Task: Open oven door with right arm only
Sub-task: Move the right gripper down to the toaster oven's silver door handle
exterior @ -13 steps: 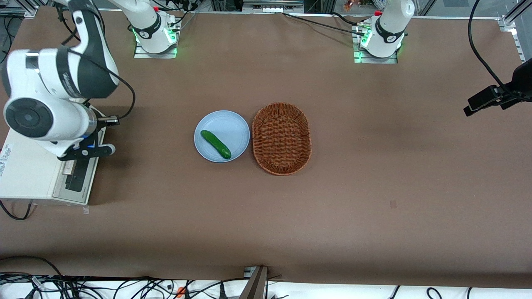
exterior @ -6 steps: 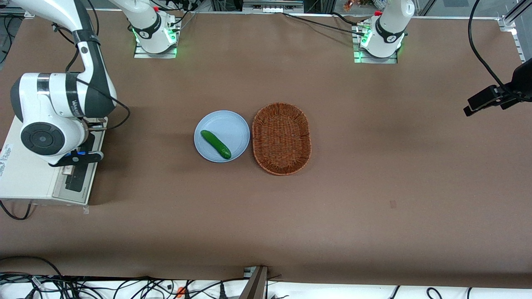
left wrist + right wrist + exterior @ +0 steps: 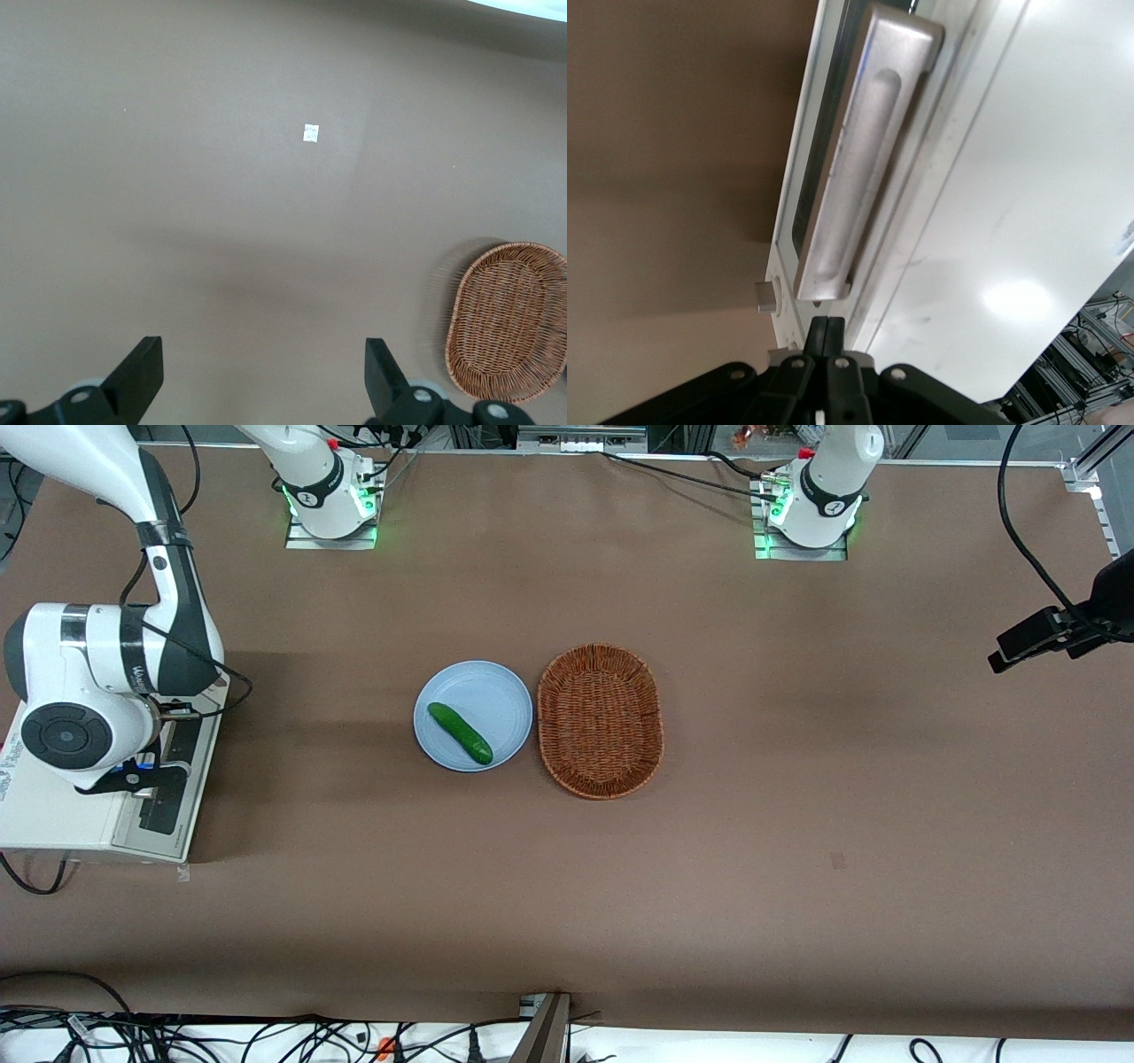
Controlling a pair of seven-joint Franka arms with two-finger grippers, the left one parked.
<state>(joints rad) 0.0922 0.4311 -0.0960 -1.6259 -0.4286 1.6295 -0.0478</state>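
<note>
While the oven door (image 3: 164, 784) remains closed against the toaster oven (image 3: 53, 815) at the working arm's end of the table, about midway along that end, the right arm (image 3: 97, 691) has shifted over the last second toward that table end and now sits above the oven top. Its gripper (image 3: 827, 341) hangs just short of one end of the silver handle (image 3: 864, 150), fingers pressed together, holding nothing. Judgement: approach is under way; no grasp or hook on the handle is made yet.
</note>
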